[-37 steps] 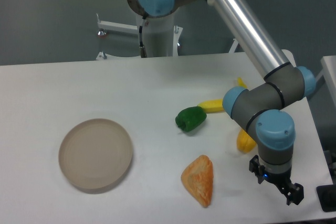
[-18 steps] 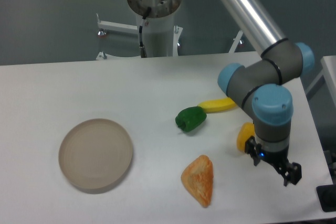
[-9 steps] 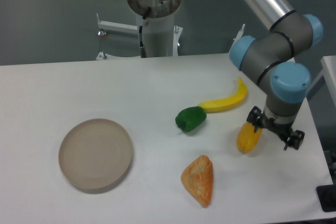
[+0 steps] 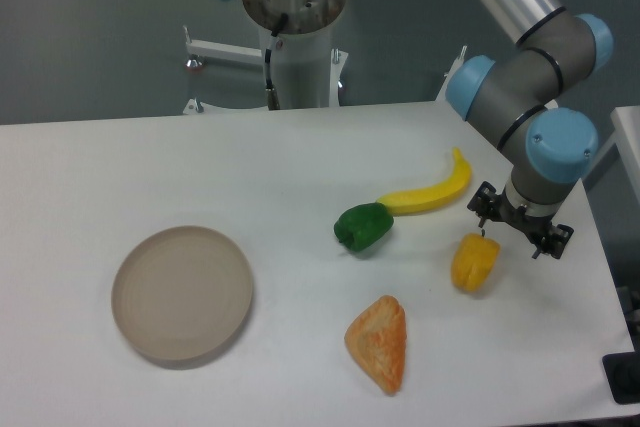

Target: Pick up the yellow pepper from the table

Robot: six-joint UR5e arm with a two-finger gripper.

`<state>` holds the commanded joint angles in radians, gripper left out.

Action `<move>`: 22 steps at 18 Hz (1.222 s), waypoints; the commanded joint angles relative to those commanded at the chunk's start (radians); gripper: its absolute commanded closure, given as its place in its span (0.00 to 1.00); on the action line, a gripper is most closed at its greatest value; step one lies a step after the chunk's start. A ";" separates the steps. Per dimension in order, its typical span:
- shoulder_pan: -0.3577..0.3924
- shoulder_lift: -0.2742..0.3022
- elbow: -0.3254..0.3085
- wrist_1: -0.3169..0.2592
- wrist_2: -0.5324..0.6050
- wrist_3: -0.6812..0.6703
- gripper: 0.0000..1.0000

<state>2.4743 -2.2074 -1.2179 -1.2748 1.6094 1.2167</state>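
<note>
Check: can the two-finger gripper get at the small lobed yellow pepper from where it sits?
Probably yes. The gripper hangs just up and right of the yellow pepper, which lies apart from the curved yellow banana and nothing covers it.

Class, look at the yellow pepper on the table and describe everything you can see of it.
The yellow pepper is small, blocky and lobed, yellow-orange with a glossy, plastic look. It sits on the white table near the right edge, below the banana, right of the green pepper, and up and right of the orange pastry, apart from all three. The gripper hangs just above and to its right; whether it touches the pepper cannot be told.
</note>
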 joint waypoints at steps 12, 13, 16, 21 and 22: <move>-0.003 -0.005 -0.069 0.098 -0.025 -0.032 0.00; -0.003 -0.006 -0.071 0.104 -0.026 -0.034 0.00; -0.006 -0.009 -0.071 0.106 -0.026 -0.034 0.06; -0.008 -0.011 -0.078 0.104 -0.028 -0.026 0.35; -0.008 -0.011 -0.080 0.104 -0.028 -0.025 0.36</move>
<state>2.4666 -2.2181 -1.2977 -1.1704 1.5815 1.1919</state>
